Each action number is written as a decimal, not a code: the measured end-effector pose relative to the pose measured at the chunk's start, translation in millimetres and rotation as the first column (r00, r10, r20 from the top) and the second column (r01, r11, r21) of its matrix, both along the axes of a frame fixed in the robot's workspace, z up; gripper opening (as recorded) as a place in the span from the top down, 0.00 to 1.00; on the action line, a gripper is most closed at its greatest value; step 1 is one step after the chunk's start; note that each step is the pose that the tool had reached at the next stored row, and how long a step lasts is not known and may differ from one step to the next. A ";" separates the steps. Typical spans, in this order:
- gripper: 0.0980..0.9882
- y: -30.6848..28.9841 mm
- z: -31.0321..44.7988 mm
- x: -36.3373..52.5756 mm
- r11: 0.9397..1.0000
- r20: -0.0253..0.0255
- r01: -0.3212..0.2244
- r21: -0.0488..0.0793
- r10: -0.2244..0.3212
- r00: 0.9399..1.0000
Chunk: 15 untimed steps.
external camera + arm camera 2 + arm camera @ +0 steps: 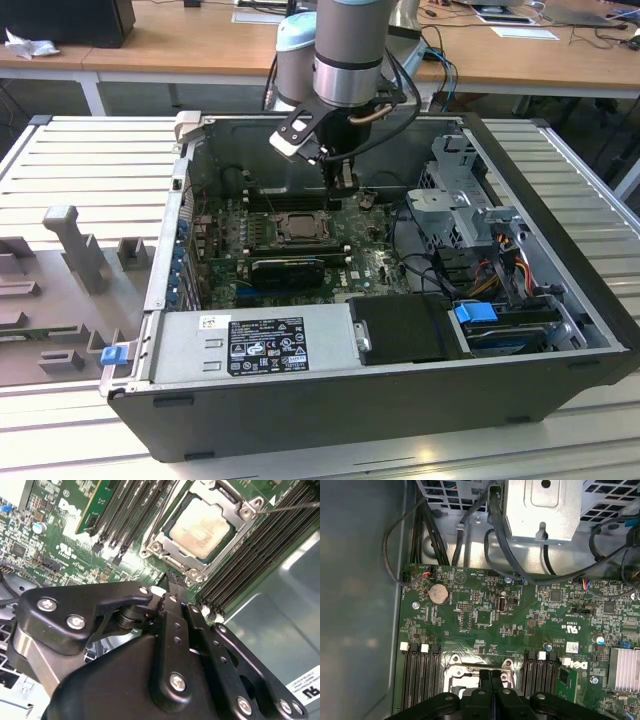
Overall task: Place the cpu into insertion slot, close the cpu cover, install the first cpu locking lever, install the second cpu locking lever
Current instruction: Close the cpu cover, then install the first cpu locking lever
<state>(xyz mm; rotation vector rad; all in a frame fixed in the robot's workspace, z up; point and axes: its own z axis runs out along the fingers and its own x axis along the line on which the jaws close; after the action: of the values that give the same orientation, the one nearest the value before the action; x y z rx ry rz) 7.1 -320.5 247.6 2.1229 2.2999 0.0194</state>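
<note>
Grey ribbed tabletop carries the open computer case. Moving rightward in the exterior view, we find the insertion slot mid-board. In the second wrist view the cpu sits in it under the lowered cpu cover. Just beside it, the gripper hovers, clenched and empty. We judge its tips could slip off the thin locking lever and gouge the memory slots.

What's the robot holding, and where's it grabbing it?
Nothing: the end effector is shut and empty, near the cover that lies over the cpu.
</note>
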 end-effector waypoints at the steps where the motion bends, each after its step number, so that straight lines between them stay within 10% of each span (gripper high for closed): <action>1: 0.99 0.0 -1.0 -2.5 1.000 0.000 0.000 0.000 0.000 1.000; 15: 0.99 0.5 -12.6 -34.2 1.000 0.000 0.000 0.009 0.000 1.000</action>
<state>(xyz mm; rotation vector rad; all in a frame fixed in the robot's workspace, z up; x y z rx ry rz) -27.1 -320.0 235.0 2.1272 2.3045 0.0303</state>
